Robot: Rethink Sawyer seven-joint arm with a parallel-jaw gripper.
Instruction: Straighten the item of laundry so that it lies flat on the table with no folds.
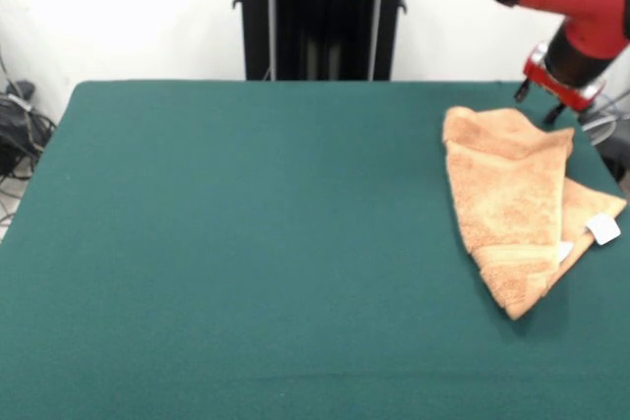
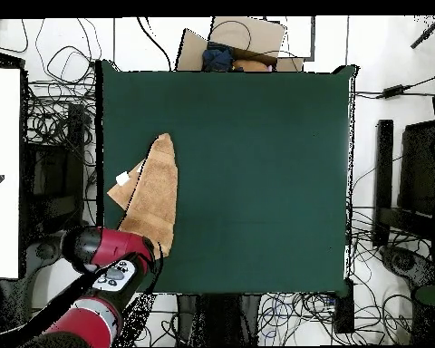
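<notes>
The orange-tan towel [image 1: 512, 204] lies folded over itself in a long wedge near the table's right edge, with its white tag [image 1: 602, 228] sticking out on the right. In the overhead view the towel [image 2: 153, 195] lies by the left edge, tag [image 2: 122, 178] on its left. My gripper [image 1: 536, 105] hangs from the red arm just beyond the towel's far corner, close to the table [image 1: 246, 243] top. I cannot tell whether it touches the cloth. From above, the arm [image 2: 112, 258] hides the gripper.
The black pedestal [image 1: 320, 12] stands behind the table's far edge. Cables [image 1: 20, 125] lie on the floor at the left. From above, a cardboard box [image 2: 239, 41] sits past the table [image 2: 257, 163] and a white panel [image 2: 4, 172] stands at the left.
</notes>
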